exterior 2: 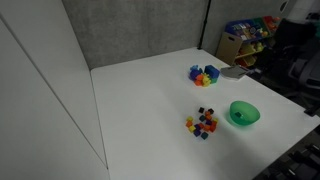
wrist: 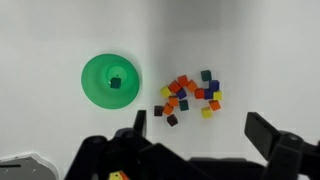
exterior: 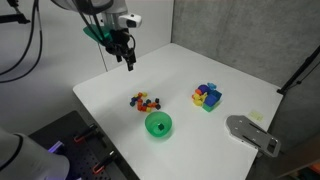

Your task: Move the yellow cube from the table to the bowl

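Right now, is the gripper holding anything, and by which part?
Nothing is held. The gripper hangs above the table with its fingers spread and empty; the small cubes lie on the table beside the bowl.

Seen from my remote station: one white table [exterior: 240, 80]; one green bowl [wrist: 92, 80], with one dark cube [wrist: 116, 83] in it. One cluster of tiny cubes [wrist: 188, 97]: I count roughly seventeen in the wrist view, packed too tightly for an exact tally, including what look like three yellow cubes [wrist: 207, 112]. One clump of larger blocks [exterior: 207, 96], number unclear. One flat grey object [exterior: 250, 132].
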Controlling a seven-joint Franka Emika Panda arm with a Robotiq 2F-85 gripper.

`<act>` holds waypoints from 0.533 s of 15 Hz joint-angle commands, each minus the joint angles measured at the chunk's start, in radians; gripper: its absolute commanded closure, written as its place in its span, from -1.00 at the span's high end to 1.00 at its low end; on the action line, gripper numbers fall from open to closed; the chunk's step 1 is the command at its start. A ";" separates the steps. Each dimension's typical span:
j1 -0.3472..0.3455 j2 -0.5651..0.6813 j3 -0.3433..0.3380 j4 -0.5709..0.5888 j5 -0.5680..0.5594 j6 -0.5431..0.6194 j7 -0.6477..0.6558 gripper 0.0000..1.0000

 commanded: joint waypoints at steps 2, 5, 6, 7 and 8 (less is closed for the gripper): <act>0.028 0.192 0.015 0.055 0.004 0.163 0.029 1.00; 0.049 0.310 0.009 0.087 0.035 0.278 0.008 1.00; 0.054 0.344 0.008 0.099 0.050 0.308 0.002 1.00; 0.058 0.378 0.008 0.112 0.069 0.340 -0.005 1.00; 0.061 0.409 0.009 0.126 0.089 0.362 -0.012 1.00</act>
